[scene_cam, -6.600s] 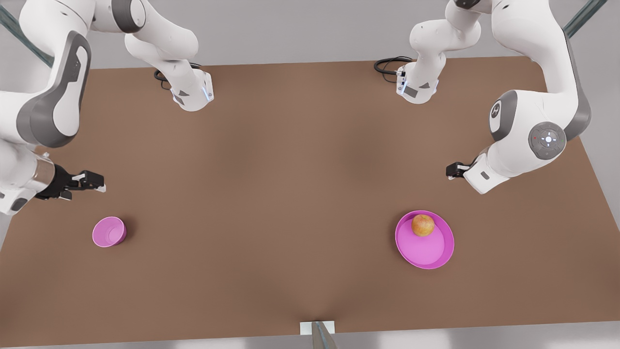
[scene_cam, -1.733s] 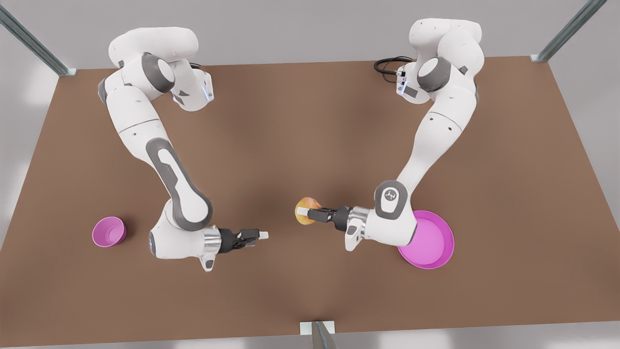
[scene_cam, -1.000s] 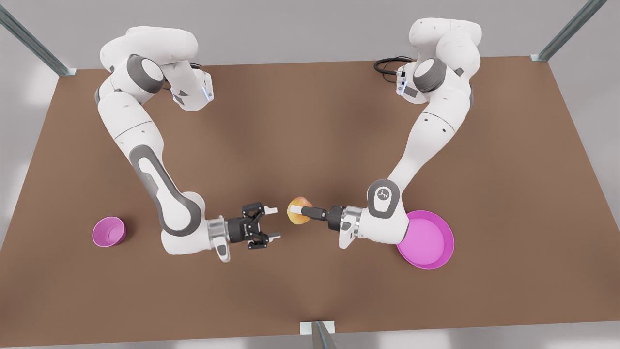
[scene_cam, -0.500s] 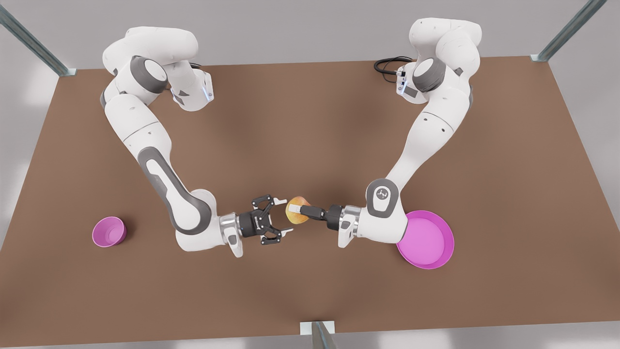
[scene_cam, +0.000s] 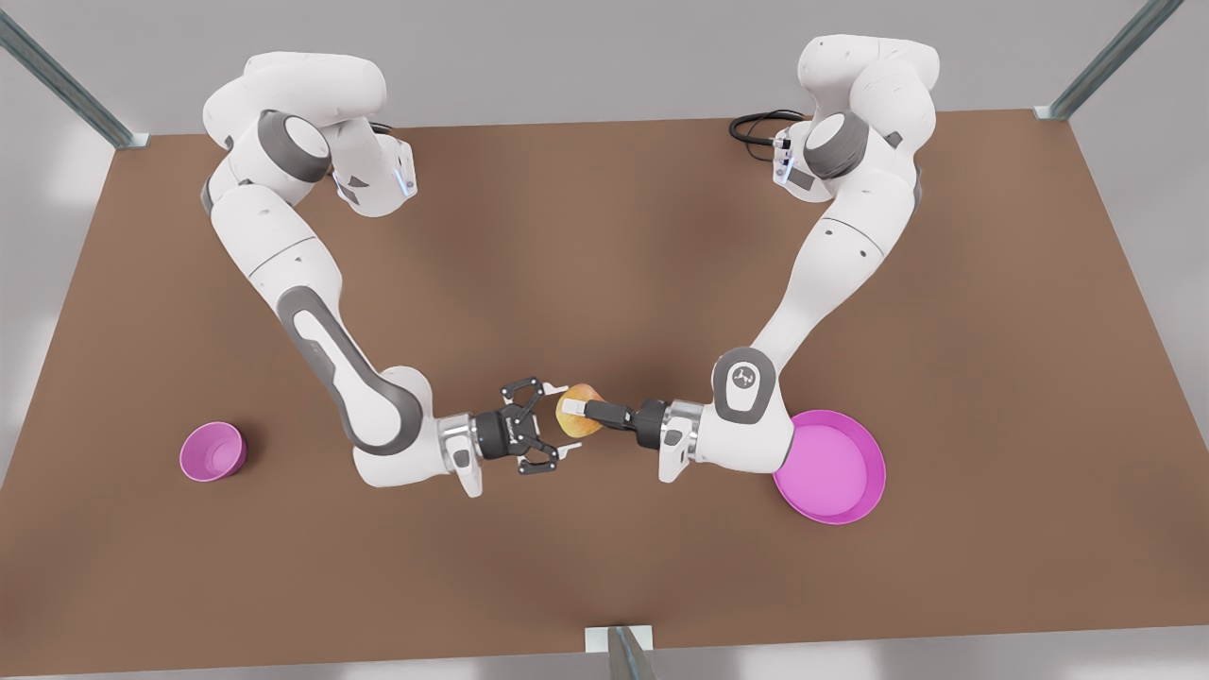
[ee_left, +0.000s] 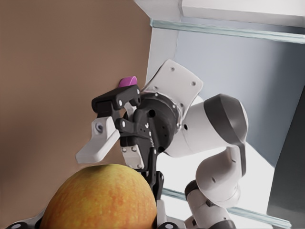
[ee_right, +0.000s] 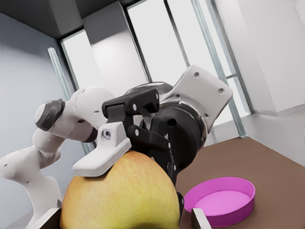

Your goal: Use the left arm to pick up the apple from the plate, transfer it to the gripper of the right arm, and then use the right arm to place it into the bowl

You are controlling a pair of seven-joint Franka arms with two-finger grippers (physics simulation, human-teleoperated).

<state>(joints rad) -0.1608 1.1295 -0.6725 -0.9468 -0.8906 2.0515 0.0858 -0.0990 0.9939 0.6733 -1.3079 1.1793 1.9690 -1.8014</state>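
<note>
While the left gripper (scene_cam: 573, 413) fingers stay clamped on the apple (scene_cam: 578, 423), the right gripper (scene_cam: 553, 422) has advanced, fingers apart around it; handover grasp is next.

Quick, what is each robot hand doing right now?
Left hand: closed, holding the apple.
Right hand: open, fingers spread right next to the apple.
</note>
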